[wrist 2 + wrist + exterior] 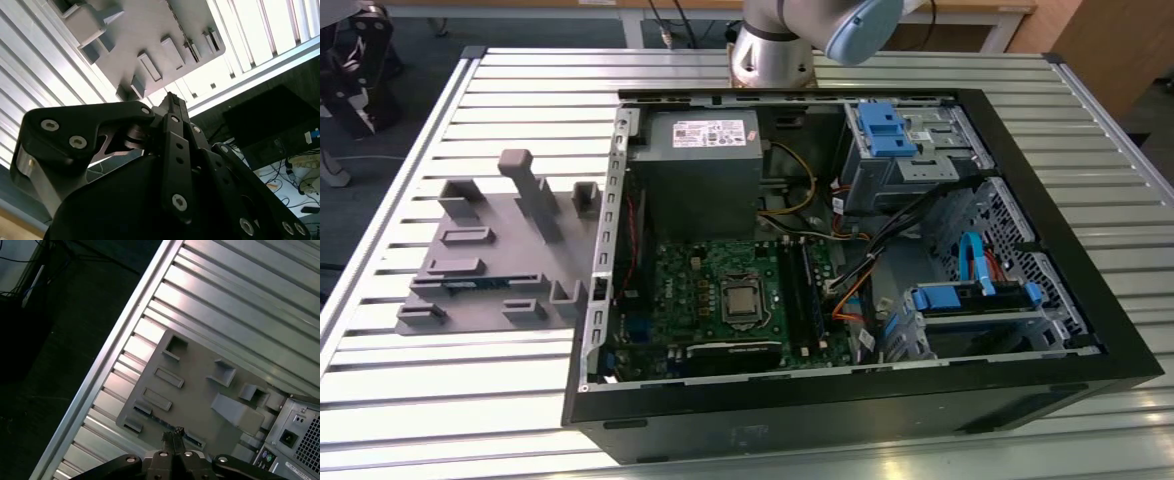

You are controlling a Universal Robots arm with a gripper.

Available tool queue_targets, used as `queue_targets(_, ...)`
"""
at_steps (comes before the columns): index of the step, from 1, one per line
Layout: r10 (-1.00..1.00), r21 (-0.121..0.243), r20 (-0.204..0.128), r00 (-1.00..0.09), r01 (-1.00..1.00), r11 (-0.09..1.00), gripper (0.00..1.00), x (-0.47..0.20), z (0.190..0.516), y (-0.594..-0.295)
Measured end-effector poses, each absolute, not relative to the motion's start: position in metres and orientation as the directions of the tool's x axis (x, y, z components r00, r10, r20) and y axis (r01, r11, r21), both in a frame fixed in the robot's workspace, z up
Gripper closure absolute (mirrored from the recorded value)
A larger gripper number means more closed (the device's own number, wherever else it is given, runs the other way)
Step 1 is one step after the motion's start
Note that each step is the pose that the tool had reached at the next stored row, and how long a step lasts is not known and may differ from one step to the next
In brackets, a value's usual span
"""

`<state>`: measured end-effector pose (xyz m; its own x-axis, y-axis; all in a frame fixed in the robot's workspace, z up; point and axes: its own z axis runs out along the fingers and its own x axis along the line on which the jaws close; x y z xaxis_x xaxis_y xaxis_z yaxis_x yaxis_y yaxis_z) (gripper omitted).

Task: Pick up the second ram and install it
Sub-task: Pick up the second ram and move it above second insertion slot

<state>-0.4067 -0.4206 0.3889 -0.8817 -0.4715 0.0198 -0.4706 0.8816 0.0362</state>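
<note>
Fingers [168, 441] are pressed together with nothing between them, hanging over the gray holder [200, 375] on the tabletop [480, 400]. I make out the ram stick [470, 284] standing on edge in that holder, probably in a slot, toward the exterior view's left, apart from the open computer case [854, 405].

A gray fixture plate [494, 250] lies at left on the slatted table [440, 400]; an open computer case [787, 420] sits centre-right, 2 blue latches [887, 130] inside.
</note>
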Motion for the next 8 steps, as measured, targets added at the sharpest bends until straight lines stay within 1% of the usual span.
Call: queue_targets(8, -0.481, 0.035, 0.017, -0.876, -0.481, 0.876, 0.89, -0.4067, 0.3888, -0.4206)
